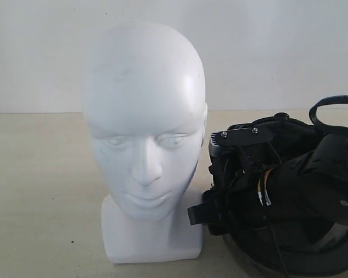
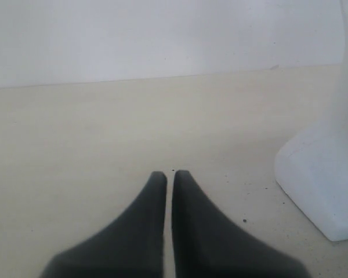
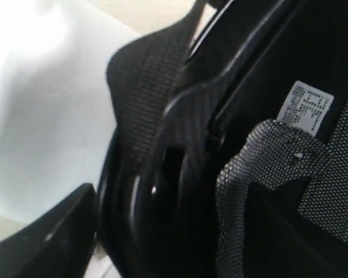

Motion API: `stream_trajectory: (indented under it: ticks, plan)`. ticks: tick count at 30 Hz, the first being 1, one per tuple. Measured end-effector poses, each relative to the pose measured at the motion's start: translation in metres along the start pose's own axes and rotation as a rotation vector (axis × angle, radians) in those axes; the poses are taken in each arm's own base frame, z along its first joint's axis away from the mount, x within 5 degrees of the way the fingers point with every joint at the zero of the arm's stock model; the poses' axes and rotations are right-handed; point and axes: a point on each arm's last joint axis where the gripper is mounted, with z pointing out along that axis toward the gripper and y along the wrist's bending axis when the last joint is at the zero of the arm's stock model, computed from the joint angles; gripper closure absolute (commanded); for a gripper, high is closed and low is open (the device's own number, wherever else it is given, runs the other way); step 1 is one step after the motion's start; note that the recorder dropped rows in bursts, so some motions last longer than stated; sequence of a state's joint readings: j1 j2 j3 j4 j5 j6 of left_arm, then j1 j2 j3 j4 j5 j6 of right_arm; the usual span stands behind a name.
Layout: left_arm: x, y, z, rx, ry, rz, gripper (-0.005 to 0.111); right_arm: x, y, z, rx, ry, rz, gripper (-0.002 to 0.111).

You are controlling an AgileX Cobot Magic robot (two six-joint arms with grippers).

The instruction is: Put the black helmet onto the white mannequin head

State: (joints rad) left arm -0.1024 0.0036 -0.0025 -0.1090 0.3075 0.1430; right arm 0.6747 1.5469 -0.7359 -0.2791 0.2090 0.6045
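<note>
L claw [image 2: 169,172] nearly closed, only a thin slit btwn fingers, holding nothing. It hangs low over table [image 2: 75,145], near block base of head [image 2: 322,174].

R claw [image 1: 240,174] reaches down into helmet [image 1: 290,263]. Wrist view shows one finger [image 3: 46,237] just beside the rim, plus mesh lining w/ a white label. Other finger is hidden, so can't tell if it grips.

Helmet sits on table at right of exterior view, opening up, right next to head's base. Head stands upright, facing cam, helmet not yet on it.
</note>
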Motion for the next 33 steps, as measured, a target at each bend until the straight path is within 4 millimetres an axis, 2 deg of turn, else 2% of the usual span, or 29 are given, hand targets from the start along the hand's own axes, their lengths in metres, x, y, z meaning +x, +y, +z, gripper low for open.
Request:
stream_trajectory:
  ticks: [6,10,11,18,23,33]
  plan:
    - [0.0,0.0,0.0,0.0,0.0,0.0,0.102,0.0,0.001,0.001,-0.006,-0.006,0.013,0.078]
    - [0.0,0.0,0.0,0.0,0.0,0.0,0.102,-0.001,0.0,0.0,0.002,-0.002,0.007,0.106]
    - [0.0,0.0,0.0,0.0,0.0,0.0,0.102,-0.002,0.0,-0.001,0.006,0.0,0.002,0.108]
    - [0.0,0.0,0.0,0.0,0.0,0.0,0.102,-0.001,-0.001,-0.002,0.019,0.011,-0.003,0.108]
    - [0.0,0.0,0.0,0.0,0.0,0.0,0.102,-0.003,-0.002,-0.011,0.029,0.006,0.008,0.108]
    - [0.0,0.0,0.0,0.0,0.0,0.0,0.102,-0.005,-0.006,-0.056,0.012,-0.075,0.104,0.108]
